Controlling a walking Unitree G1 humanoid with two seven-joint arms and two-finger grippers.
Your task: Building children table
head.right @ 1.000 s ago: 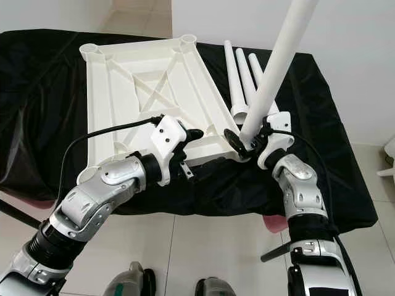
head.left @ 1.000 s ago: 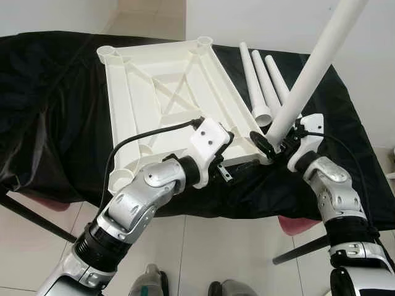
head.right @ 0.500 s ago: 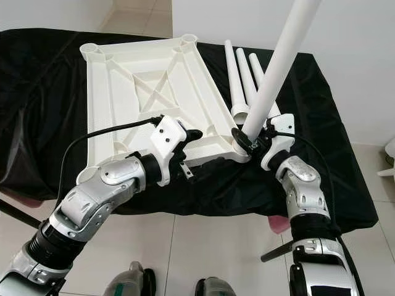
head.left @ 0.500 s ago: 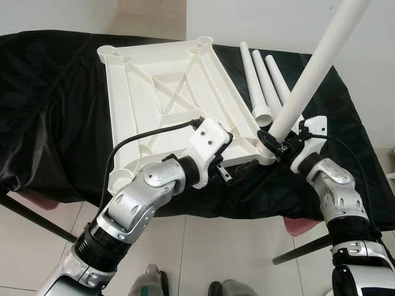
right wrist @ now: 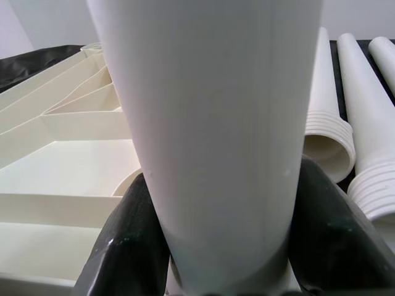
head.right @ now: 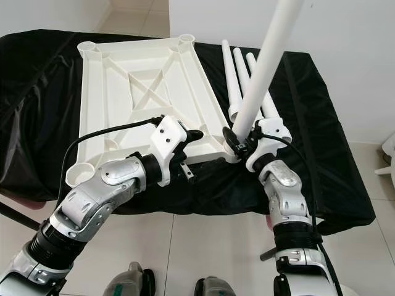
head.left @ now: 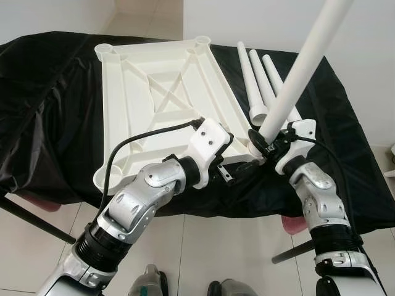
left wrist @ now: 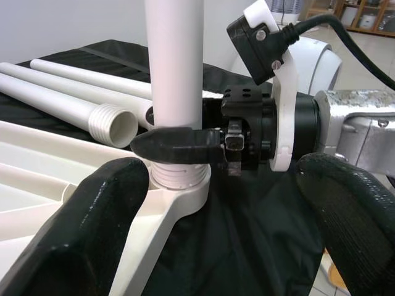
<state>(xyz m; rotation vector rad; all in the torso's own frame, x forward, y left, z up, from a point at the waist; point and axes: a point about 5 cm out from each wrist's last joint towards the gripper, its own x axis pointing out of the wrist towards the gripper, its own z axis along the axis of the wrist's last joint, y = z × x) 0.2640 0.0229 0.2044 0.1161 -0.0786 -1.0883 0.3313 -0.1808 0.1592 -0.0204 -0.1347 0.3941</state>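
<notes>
Fingers of the right gripper (head.left: 262, 140) clench the table leg (head.left: 295, 80) just above the tabletop's (head.left: 157, 98) corner socket (left wrist: 179, 191).
Leg leans away upward; left gripper (left wrist: 216, 203) (fingers spread) brackets that corner.

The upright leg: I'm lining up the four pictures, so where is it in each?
Left eye: leg rises from right of centre to the top edge.
Right eye: leg, same slant, centre-right.
Left wrist: leg stands left of centre, above the socket.
Right wrist: leg is the broad column in the middle.
Shared landmark: right gripper clamped near its base.
</notes>
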